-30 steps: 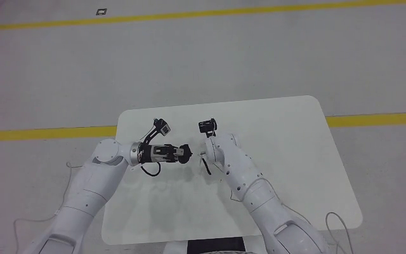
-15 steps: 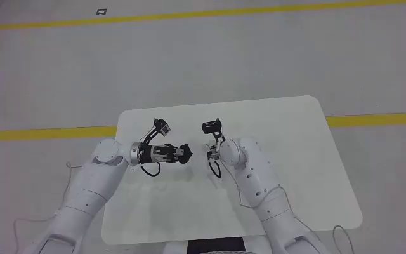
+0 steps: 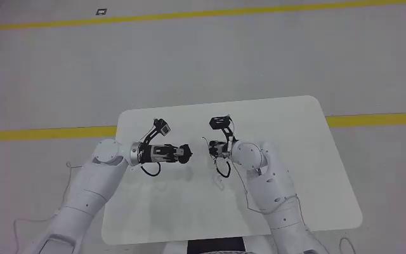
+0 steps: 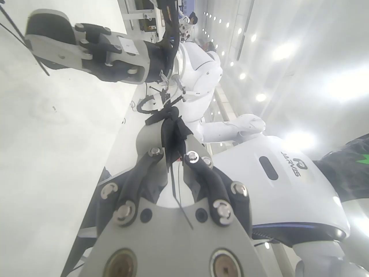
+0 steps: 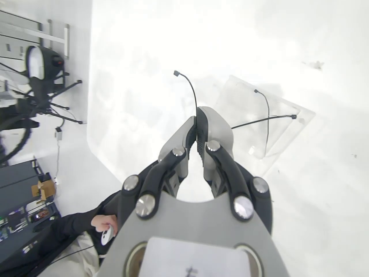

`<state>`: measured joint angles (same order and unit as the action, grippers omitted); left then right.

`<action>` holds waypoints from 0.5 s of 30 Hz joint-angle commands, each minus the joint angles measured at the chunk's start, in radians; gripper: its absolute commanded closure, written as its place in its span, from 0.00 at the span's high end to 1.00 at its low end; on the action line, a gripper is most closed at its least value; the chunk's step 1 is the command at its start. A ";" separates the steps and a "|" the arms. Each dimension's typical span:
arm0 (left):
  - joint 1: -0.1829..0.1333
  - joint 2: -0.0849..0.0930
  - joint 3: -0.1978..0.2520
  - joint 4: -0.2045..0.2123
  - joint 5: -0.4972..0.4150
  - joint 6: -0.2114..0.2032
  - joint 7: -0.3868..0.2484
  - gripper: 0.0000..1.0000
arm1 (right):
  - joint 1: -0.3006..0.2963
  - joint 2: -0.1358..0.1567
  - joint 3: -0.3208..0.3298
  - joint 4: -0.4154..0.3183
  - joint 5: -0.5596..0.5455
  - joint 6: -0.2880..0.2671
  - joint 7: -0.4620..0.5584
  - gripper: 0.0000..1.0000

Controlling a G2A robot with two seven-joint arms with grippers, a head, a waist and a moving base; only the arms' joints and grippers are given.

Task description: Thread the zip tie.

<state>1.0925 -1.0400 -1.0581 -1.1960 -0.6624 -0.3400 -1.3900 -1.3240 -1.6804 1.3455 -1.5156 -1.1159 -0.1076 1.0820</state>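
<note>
Now, r. claw [image 5: 197, 123] pinching zip tie [image 5: 192, 90], head past tips, l. claw [image 4: 173, 129] nipping black strap [image 4: 177, 200].

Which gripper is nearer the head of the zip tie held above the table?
Right. The right gripper is shut on that zip tie, its head just beyond it. The left gripper is off to one side across a gap, shut on a thin black strand.

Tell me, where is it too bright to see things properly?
Left wrist view: the ceiling lights flare into white blobs. Right wrist view: the table is washed out almost to plain white, yet the zip tie in the right gripper stands out dark. Top view: even light, no glare on the table.
</note>
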 commanded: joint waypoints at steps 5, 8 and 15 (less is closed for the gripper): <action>0.000 0.000 0.000 0.000 0.000 0.000 0.000 0.00 | -0.062 0.020 0.055 -0.066 0.120 -0.085 -0.043 0.00; 0.000 0.000 0.000 0.000 0.000 0.000 0.000 0.00 | -0.087 0.031 0.076 -0.084 0.171 -0.113 -0.052 0.00; 0.000 0.000 0.000 0.000 0.000 0.000 0.000 0.00 | -0.088 0.032 0.077 -0.086 0.169 -0.111 -0.051 0.00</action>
<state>1.0925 -1.0400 -1.0581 -1.1960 -0.6624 -0.3400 -1.3900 -1.4123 -1.6487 1.4226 -1.6012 -0.9466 -0.2187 1.0315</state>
